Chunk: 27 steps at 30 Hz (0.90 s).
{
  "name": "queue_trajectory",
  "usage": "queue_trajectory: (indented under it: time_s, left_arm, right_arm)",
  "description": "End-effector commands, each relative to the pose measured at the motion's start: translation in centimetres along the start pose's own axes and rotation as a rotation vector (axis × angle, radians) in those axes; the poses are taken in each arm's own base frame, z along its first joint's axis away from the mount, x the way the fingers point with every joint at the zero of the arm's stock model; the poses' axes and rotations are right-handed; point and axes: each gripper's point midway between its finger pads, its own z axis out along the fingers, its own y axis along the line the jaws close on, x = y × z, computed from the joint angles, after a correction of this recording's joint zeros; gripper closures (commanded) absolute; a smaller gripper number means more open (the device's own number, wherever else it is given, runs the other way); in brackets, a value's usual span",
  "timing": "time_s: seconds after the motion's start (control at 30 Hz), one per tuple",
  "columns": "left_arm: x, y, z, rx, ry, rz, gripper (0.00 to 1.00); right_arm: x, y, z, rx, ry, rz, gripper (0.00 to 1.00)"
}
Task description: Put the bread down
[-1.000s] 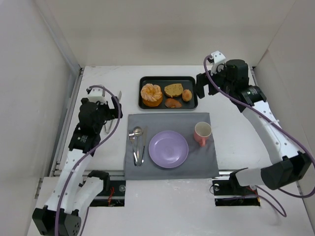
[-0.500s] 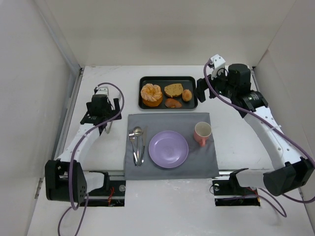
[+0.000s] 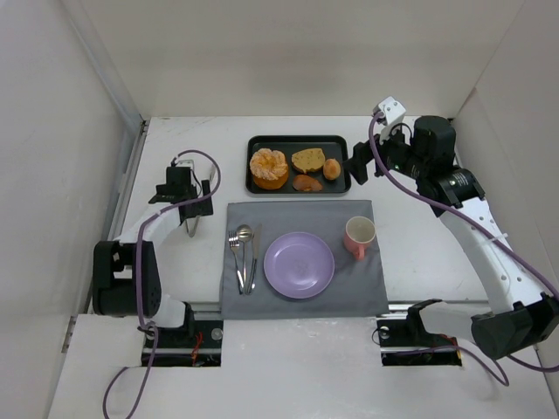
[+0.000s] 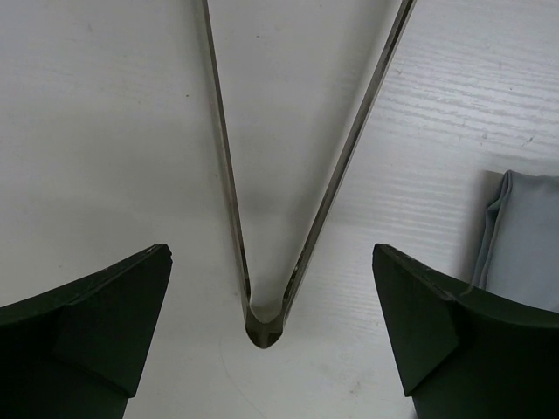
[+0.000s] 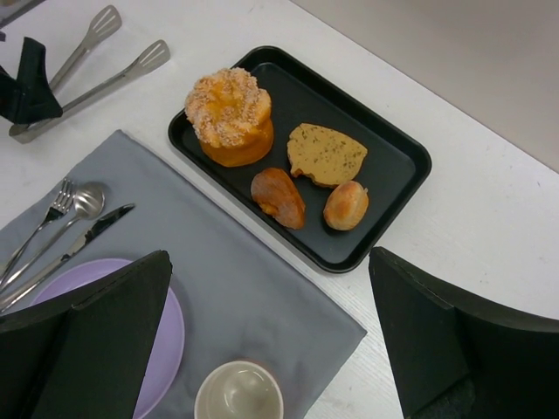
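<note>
The bread (image 3: 332, 168) is a small glossy golden-brown bun at the right end of a black tray (image 3: 297, 140). The right wrist view also shows the bread (image 5: 346, 205), lying beside a brown slice. My right gripper (image 3: 358, 162) hangs open just right of the tray; in its own view the right gripper (image 5: 269, 255) holds nothing. My left gripper (image 3: 192, 212) is low over the table at the left. Seen from the left wrist, the left gripper (image 4: 271, 251) is open, its jaws either side of the hinge end of metal tongs (image 4: 262, 327), without touching them.
The tray also holds a large orange ridged pastry (image 3: 269, 168), a brown slice (image 3: 307, 161) and a small orange pastry (image 3: 306, 183). A grey mat (image 3: 376, 288) carries a purple plate (image 3: 299, 264), a pink mug (image 3: 359, 236) and cutlery (image 3: 244, 253). White walls enclose the table.
The left arm has folded back and lowered, so its gripper is now over the tongs. The right gripper has hardly moved.
</note>
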Motion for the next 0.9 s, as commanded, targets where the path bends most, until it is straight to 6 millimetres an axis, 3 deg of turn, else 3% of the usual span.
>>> queue_trajectory:
  time_s: [0.0, 0.3, 0.43, 0.87]
  left_arm:
    - [-3.3, -0.4, 0.2, 0.019, -0.079, 0.026, 0.0]
    - [-2.1, -1.2, 2.6, 0.044, -0.009, 0.065, 0.03]
    - [-1.2, -0.4, 3.6, 0.041, 0.029, 0.047, 0.04]
    - [-1.2, -0.9, 5.0, 0.074, 0.054, 0.05, 0.06]
  right_arm:
    - [-1.7, 0.3, -0.4, -0.016, -0.064, -0.033, 0.0]
    - [-1.7, 0.3, -0.4, -0.016, -0.064, -0.033, 0.0]
    - [-1.7, 0.3, -0.4, -0.016, -0.064, -0.033, 0.0]
    - [-1.5, 0.4, -0.1, -0.026, -0.058, -0.03, 0.0]
